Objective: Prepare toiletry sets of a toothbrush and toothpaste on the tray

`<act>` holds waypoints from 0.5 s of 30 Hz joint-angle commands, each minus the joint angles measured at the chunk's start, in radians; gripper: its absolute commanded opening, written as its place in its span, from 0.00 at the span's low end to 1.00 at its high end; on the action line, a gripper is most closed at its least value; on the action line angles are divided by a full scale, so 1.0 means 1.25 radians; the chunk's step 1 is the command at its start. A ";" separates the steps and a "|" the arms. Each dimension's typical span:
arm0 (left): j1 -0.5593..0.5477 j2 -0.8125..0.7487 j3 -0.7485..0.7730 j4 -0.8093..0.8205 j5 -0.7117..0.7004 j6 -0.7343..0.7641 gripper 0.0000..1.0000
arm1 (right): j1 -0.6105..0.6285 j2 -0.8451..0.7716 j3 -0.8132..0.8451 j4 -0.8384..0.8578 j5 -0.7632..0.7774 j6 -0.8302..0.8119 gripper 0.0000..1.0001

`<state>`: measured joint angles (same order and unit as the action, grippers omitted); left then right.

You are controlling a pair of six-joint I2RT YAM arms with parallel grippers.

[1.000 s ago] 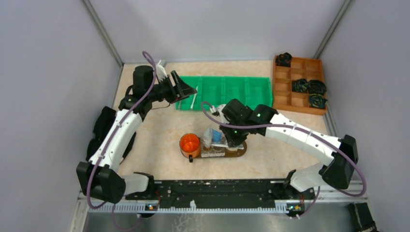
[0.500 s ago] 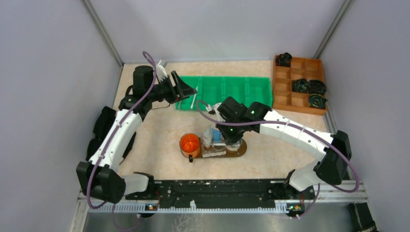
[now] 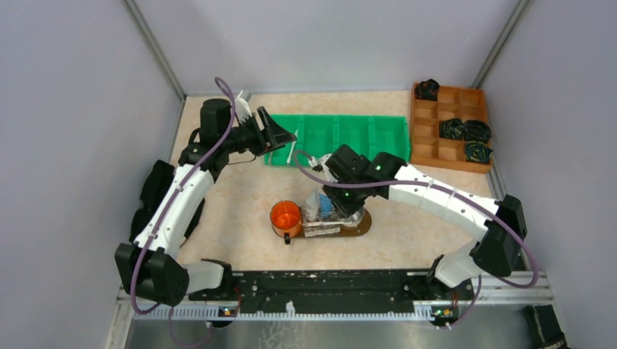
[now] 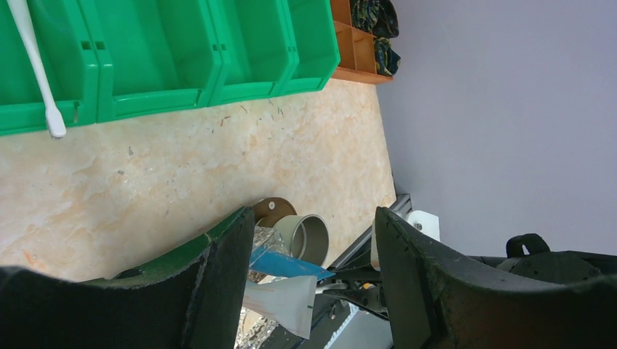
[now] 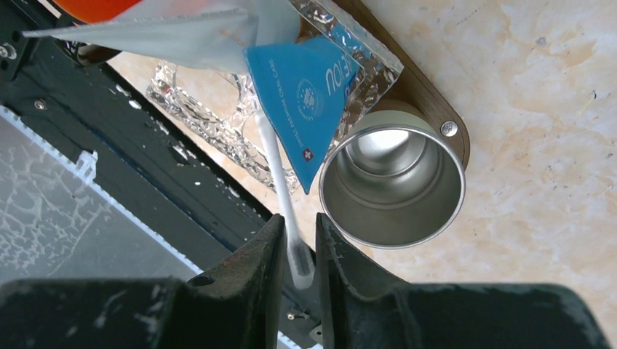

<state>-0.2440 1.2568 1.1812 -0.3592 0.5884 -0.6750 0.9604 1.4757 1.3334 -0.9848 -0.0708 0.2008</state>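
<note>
Closely flanks a white toothbrush's [image 5: 277, 182] end at the right gripper [image 5: 299, 222]; cannot tell whether clamped or slack; just ahead, meets blue tube [image 5: 305, 80] and white tube [image 5: 167, 36] over the tray [image 5: 423, 93]; beside the fingertips, steel cup [image 5: 393, 182]; elsewhere, at the left gripper [image 4: 313, 214], gapes wide, holds nothing, short of the green bin [image 4: 167, 51].

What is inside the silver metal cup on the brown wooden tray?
Nothing seen: the silver metal cup looks empty, bare bottom showing. It covers the brown wooden tray's end beneath.
</note>
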 commanded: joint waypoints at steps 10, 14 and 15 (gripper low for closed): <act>0.009 0.007 0.011 0.011 0.015 0.015 0.68 | 0.009 -0.008 0.058 0.000 0.012 -0.005 0.27; 0.009 0.008 0.012 0.010 0.014 0.016 0.68 | 0.010 -0.020 0.070 -0.015 0.028 -0.005 0.29; 0.009 0.008 0.012 0.010 0.013 0.016 0.68 | 0.009 -0.025 0.075 -0.022 0.035 -0.005 0.29</act>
<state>-0.2394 1.2613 1.1812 -0.3592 0.5888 -0.6750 0.9604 1.4799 1.3602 -0.9928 -0.0624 0.2012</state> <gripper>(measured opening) 0.681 0.282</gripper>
